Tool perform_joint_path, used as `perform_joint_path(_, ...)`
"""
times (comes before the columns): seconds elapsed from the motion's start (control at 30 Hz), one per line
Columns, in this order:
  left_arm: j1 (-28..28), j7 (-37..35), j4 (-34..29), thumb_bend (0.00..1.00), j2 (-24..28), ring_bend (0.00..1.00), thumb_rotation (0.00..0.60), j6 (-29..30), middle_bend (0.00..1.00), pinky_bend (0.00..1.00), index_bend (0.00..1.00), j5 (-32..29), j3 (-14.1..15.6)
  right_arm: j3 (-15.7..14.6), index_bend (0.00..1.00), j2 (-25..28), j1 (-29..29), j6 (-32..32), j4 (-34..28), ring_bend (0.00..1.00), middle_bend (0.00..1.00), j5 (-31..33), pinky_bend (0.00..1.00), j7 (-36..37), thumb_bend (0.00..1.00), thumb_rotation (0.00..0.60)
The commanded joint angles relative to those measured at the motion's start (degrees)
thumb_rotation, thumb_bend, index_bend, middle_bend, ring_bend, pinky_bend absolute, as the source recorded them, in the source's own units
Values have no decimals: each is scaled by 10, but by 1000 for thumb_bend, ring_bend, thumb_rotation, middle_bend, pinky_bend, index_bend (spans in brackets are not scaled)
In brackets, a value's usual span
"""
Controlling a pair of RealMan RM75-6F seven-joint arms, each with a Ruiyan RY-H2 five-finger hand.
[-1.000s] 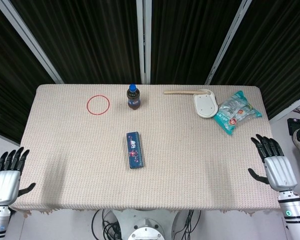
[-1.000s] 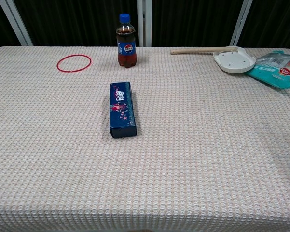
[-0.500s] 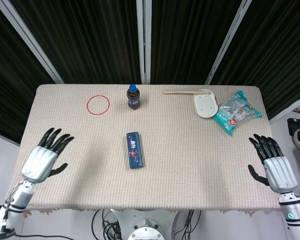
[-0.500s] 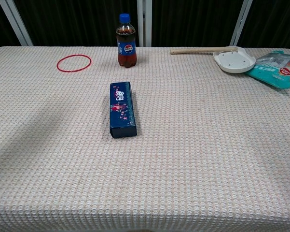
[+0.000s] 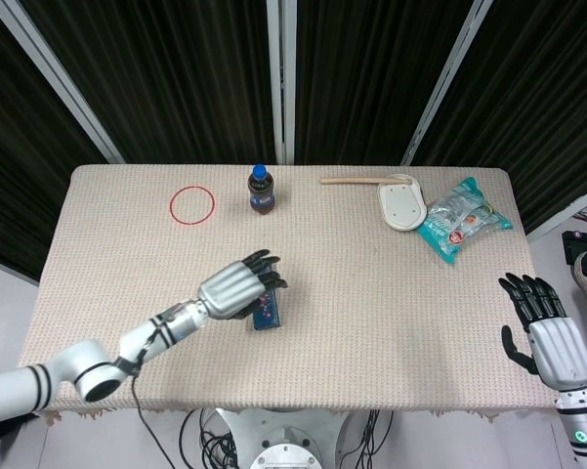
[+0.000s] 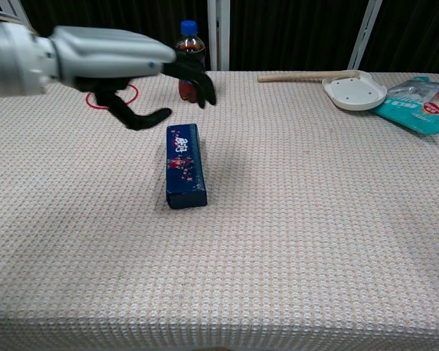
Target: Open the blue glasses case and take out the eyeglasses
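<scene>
Swung in from the near-left table [image 5: 391, 322] edge within the last second, left hand [image 5: 236, 287] now above the closed blue glasses case [image 6: 185, 165] at mid-table, fingers half-curled, holding nothing; right hand [image 5: 550, 337] more open, idle at the right edge; grasp not yet begun.

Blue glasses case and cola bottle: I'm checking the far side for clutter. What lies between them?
Only bare woven tablecloth between the blue rectangular glasses case and the blue-capped cola bottle; the chest view shows the left robot hand hovering above that stretch.
</scene>
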Motion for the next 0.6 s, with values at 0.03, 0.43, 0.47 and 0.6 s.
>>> perform_joint_path(0.03, -66, 33, 74, 586, -76, 0, 600, -61, 231, 0, 215, -73, -18, -1, 0, 1, -3, 2, 3, 0, 79, 2, 0, 4, 545, 600)
perform_joint_path(0.43, -120, 118, 165, 559, -133, 0, 600, -91, 253, 0, 112, -249, 5, 0, 0, -4, -6, 5, 21, 0, 78, 5, 0, 24, 545, 600)
perform_joint_path(0.47, -122, 127, 164, 559, -129, 0, 600, -90, 261, 0, 111, -268, 11, 1, 0, -4, -6, 5, 22, 0, 78, 5, 0, 24, 545, 600)
perform_joint_path(0.6, -125, 152, 145, 555, -110, 0, 600, -78, 293, 0, 110, -322, 33, 2, 0, -6, -5, 5, 22, 0, 78, 4, 0, 25, 545, 600)
